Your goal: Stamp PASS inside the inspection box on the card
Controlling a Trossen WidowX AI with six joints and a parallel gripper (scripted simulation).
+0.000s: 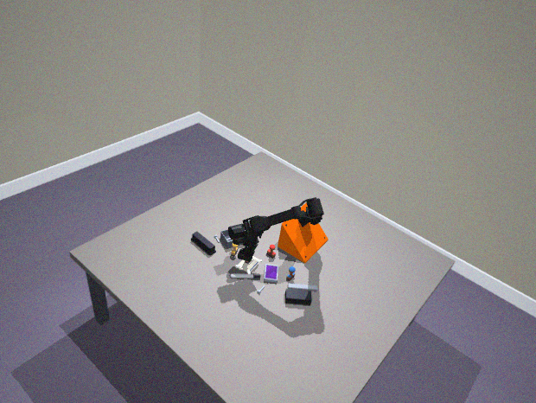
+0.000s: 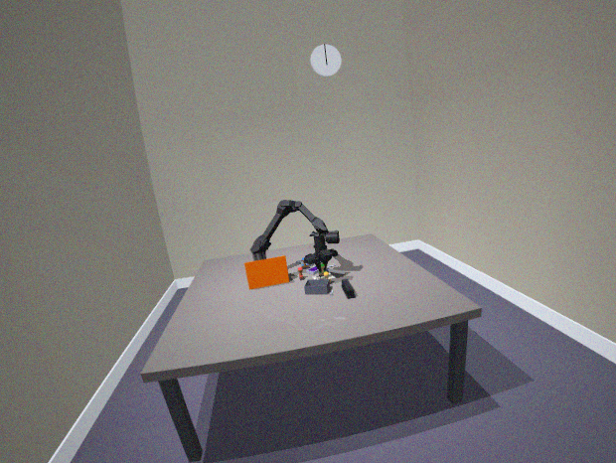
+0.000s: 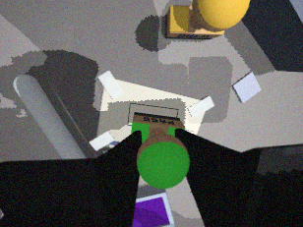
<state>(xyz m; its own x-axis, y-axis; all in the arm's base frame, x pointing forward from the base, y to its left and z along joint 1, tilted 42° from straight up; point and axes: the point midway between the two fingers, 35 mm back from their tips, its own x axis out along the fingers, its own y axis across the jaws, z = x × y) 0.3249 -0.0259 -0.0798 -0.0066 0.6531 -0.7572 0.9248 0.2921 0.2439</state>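
Lettering, black and too blurred to read surely, marks the edge of the green-knobbed stamp point(image 3: 162, 163) in the wrist view; the tool point(image 3: 157, 135) grips it over the cream card point(image 3: 148, 92) — by the thin-outlined box point(image 3: 153, 108). From the top, a purple ink pad point(image 1: 271, 272) sits on the smooth grey worktop point(image 1: 346, 277). Outside view: plain beige wall point(image 2: 278, 124), round white clock point(image 2: 325, 60).

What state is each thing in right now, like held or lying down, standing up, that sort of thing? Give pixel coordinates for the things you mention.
Gripper point(image 1: 245, 259) point(image 2: 321, 268) point(image 3: 157, 135): closed on the green stamp.
Green stamp point(image 3: 163, 163): held over the card.
Card point(image 3: 123, 92): lying flat, corners under white pieces.
Ink pad point(image 1: 271, 272) point(image 3: 152, 213): uncovered, purple surface showing.
Yellow stamp point(image 1: 234, 249) point(image 3: 223, 9): standing upright.
Red stamp point(image 1: 271, 250) point(image 2: 300, 272): upright.
Blue stamp point(image 1: 290, 272): upright.
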